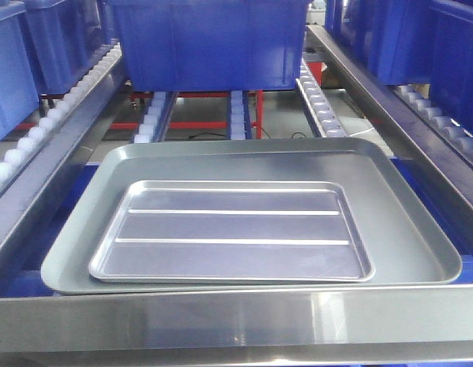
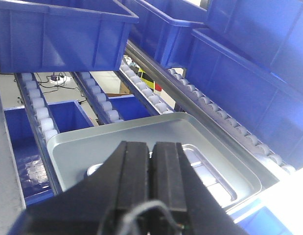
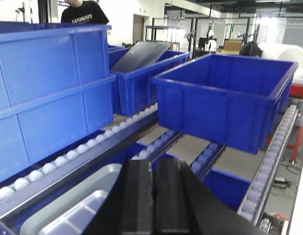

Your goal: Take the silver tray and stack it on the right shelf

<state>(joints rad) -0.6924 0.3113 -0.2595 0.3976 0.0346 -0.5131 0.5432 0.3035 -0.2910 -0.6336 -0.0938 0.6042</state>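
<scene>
- The silver tray [image 1: 230, 232] lies flat inside the larger grey tray [image 1: 419, 245], set towards its front-left part; both sit on the roller shelf [image 1: 312, 95] just behind the shiny front rail [image 1: 236, 317].
- Its two long ribs run crosswise and its rim looks free all round; nothing rests on it.
- In the front view we see no arm or gripper near the tray, so it is held by nothing.
- Left gripper [image 2: 152, 166]: black fingers pressed together, no gap showing, nothing between them. It is held level, short of the grey tray, with the silver tray partly visible past its fingers.
- Right gripper [image 3: 152, 196]: fingers likewise together and empty, off to the side of the trays, facing the blue bin [image 3: 224, 98] further up the rollers.
- More blue bins [image 2: 58, 34] stand close behind and beside the trays.
- Our reading: the grasp has not begun; we are at the approach step.
- Next move, as we judge it: part the fingers of one gripper, come down on the silver tray's raised rim and pinch that rim only, not the grey tray under it.
- The rim is thin and shiny, so slipping is a risk; the lift should stay level to clear the grey tray's wall.
</scene>
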